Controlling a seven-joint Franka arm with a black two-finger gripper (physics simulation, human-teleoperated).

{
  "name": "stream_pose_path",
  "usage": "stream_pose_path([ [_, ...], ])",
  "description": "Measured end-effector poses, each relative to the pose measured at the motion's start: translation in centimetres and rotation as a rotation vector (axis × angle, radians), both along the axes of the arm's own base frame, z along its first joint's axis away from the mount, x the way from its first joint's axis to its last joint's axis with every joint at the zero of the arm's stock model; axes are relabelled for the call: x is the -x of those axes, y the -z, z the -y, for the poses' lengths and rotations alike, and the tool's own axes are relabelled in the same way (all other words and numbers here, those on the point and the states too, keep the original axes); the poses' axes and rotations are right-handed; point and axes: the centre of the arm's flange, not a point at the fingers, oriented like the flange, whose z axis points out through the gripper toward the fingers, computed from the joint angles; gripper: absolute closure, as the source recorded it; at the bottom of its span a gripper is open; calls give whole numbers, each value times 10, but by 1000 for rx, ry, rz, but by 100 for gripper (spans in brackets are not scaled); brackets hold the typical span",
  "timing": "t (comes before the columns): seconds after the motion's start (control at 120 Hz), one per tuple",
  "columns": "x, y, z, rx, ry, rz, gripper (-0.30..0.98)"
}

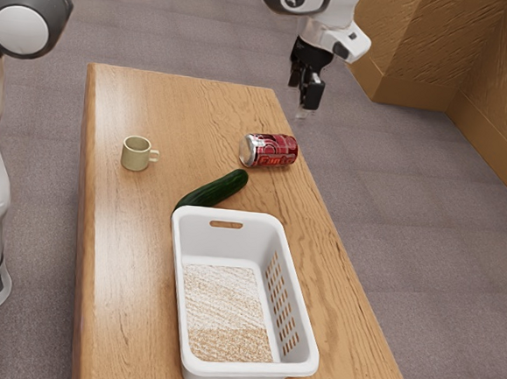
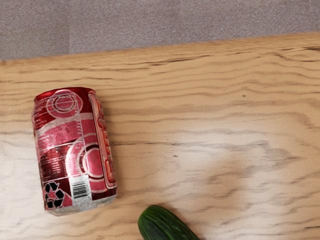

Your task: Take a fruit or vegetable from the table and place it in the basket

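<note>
Above the far end of the table, the black gripper (image 1: 301,93) hangs in the air with its fingers apart and nothing between them. A dark green cucumber (image 1: 214,191) lies on the wood below it, beyond the white basket (image 1: 310,356); the basket's rim hides a bit of its near end. In the wrist view one rounded end of the cucumber (image 2: 162,225) shows, close to the can. The basket stands upright, with a patterned bottom and nothing lying in it.
A red soda can (image 1: 274,151) lies on its side near the cucumber, and large in the wrist view the can (image 2: 75,150) appears too. An olive mug (image 1: 137,154) stands toward the exterior view's left. The table (image 1: 115,275) ends just beyond the can.
</note>
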Motion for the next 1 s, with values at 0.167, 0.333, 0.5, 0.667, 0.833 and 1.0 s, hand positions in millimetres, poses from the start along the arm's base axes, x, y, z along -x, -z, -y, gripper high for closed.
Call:
stream_pose_path([
  [0.167, 4, -12, -18, -8, -17, 20, 0],
  [0.333, -2, 0, -29, -5, -21, -3, 0],
  [0.5, -13, 17, 22, -1, 83, -35, 0],
  [0.667, -21, 41, 90, 21, 201, -87, 0],
  [0.833, -26, 67, 22, 64, 53, -131, 0],
  [1.0, 28, 142, -81, 237, -280, -157, 0],
])
